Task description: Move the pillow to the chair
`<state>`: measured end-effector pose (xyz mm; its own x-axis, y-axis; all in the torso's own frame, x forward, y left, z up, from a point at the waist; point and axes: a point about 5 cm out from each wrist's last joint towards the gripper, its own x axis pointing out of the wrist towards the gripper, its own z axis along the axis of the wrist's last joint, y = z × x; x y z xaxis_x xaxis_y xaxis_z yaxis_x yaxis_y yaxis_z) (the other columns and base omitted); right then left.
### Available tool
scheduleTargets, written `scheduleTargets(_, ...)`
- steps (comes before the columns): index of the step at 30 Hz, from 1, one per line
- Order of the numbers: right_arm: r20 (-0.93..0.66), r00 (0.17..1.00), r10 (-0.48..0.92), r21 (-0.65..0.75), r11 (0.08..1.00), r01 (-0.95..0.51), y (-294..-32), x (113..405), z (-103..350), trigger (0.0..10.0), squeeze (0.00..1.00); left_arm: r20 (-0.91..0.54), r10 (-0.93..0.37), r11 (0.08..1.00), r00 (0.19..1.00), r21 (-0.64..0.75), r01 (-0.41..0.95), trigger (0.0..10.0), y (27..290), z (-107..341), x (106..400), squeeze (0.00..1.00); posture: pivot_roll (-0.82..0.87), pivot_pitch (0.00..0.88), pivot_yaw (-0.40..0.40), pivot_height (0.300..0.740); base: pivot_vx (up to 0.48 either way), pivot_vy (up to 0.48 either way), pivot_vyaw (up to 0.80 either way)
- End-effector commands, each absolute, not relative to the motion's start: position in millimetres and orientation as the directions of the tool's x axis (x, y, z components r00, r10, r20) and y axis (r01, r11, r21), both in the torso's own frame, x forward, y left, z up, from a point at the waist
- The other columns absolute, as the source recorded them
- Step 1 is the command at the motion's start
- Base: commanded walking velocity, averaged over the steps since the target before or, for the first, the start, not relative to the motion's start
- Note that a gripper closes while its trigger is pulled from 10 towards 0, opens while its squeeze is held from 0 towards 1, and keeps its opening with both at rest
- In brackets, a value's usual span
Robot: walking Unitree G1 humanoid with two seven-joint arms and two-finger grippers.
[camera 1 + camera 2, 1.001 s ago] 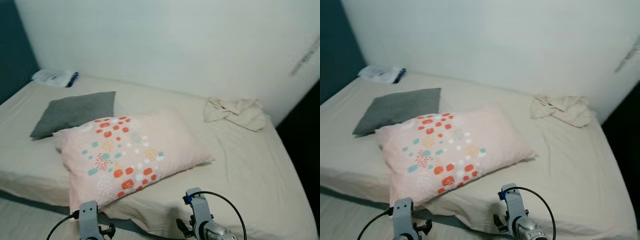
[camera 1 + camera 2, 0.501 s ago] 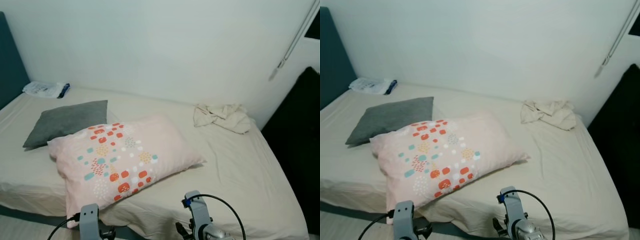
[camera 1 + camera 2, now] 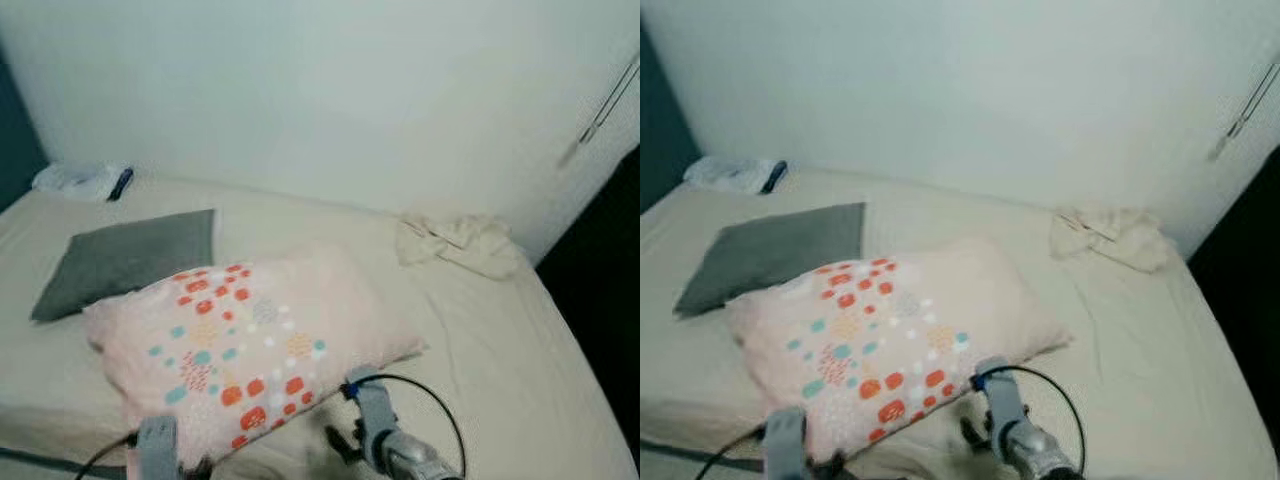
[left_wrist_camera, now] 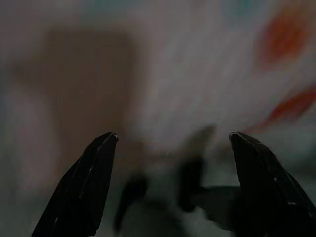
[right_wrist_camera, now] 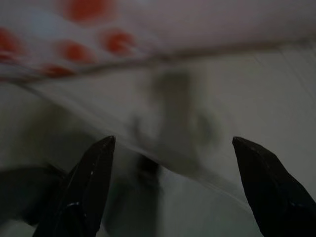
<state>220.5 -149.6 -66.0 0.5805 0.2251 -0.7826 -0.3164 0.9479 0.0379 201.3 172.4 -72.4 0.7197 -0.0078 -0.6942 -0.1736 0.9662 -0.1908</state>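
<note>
Approach step: pillow (image 3: 245, 345) lies on bed (image 3: 520, 350), just ahead of both spread-fingered grippers, left gripper (image 4: 168, 182) and right gripper (image 5: 170, 185). Next: reach in, clamp pillow edges.

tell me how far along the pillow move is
Nothing is done yet: the patterned pillow lies on the bed. In hand: both hands, left hand and right hand, open at its near edge. Left: gripping, lifting, carrying to the chair.
</note>
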Motion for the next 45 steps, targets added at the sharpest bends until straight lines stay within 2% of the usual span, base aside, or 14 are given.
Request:
scheduleTargets(1,-0.794,0.566,0.221,0.048,0.951,-0.304,-146.6,217.3,-68.4,10.0,0.0,-0.732,-0.007,0.965,0.682,-0.183,-0.186,10.0,174.5,-80.7,185.9,0.0,0.02,0.019,-0.099,0.738,0.0,0.0,0.0)
scheduleTargets(15,-0.813,0.549,0.191,0.035,0.959,-0.282,-150.5,209.4,-73.3,10.0,0.0,-0.757,-0.001,0.97,0.654,-0.159,-0.183,10.0,175.6,-84.4,179.5,0.0,0.01,0.037,-0.086,0.738,0.0,0.0,0.0)
scheduleTargets(25,-0.847,0.518,0.12,-0.026,0.964,-0.264,-162.5,202.7,-77.3,10.0,0.0,-0.777,-0.007,0.973,0.629,-0.15,-0.175,10.0,175.5,-88.3,171.6,0.0,0.0,0.027,-0.082,0.738,0.0,0.0,0.0)
scheduleTargets(36,-0.821,0.554,0.136,0.005,0.973,-0.23,-160.2,213.3,-71.4,10.0,0.0,-0.767,-0.014,0.976,0.642,-0.151,-0.16,10.0,173.0,-85.4,178.6,0.0,0.0,0.019,-0.085,0.683,0.0,0.0,0.0)
scheduleTargets(45,-0.816,0.558,0.151,0.015,0.97,-0.241,-156.5,216.3,-69.7,10.0,0.0,-0.779,-0.007,0.973,0.627,-0.15,-0.177,10.0,173.4,-87.5,174.6,0.0,0.0,0.026,-0.088,0.683,0.0,0.0,0.0)
